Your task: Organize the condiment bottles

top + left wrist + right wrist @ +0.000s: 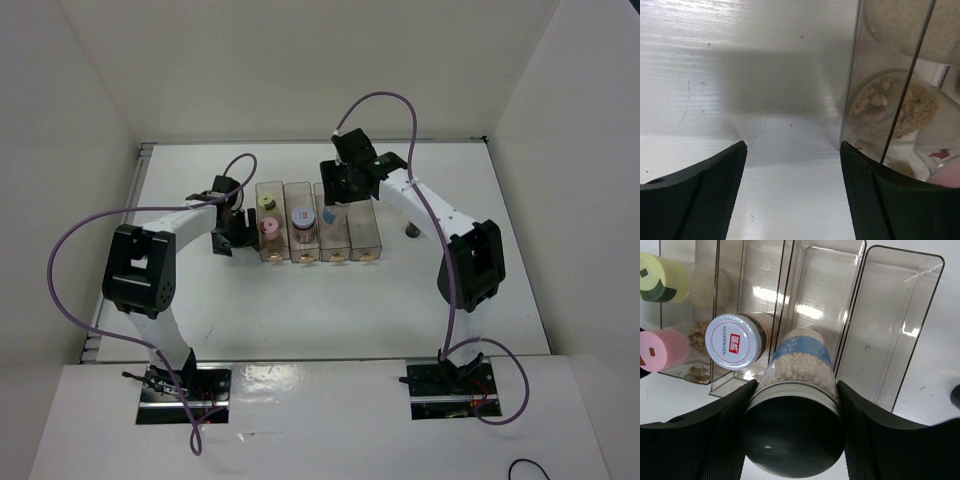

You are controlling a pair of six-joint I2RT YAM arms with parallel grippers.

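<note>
My right gripper [796, 390] is shut on the black capped cylinder [801, 365], which has a blue label and white grains. It holds the cylinder over the third compartment of the clear rack [365, 240]; this also shows in the top view [328, 213]. The yellow-lidded jar [266, 203] and the pink-lidded jar [270, 227] stand in the leftmost compartment. The jar with the white-red lid [303, 215] stands in the second. The slim black-capped amber bottle [411, 232] stands on the table right of the rack. My left gripper [232, 238] is open and empty, just left of the rack.
The rack's fourth compartment [900, 315] holds nothing. In the left wrist view the rack's clear wall [855, 75] is close by my right finger [860, 190], with bare table [740, 75] ahead and to the left. White walls enclose the table.
</note>
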